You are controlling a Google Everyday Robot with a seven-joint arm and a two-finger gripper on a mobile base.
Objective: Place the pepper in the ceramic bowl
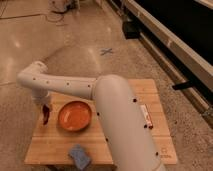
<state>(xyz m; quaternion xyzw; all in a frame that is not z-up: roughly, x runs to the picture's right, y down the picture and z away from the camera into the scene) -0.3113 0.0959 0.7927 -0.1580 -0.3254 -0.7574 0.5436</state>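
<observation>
My gripper (44,109) hangs at the end of the white arm, over the left edge of the wooden table (125,145). It is shut on the pepper (46,118), a small dark red piece that hangs upright below it. The ceramic bowl (75,116) is orange, round and shallow, and it looks empty. It sits on the table just right of the gripper, and the pepper is a little left of its rim. The arm's large white body covers the middle of the table.
A blue-grey folded cloth (80,156) lies near the table's front edge. A small dark and red flat object (146,116) lies on the right side. A dark ledge (170,40) runs along the right. Polished floor surrounds the table.
</observation>
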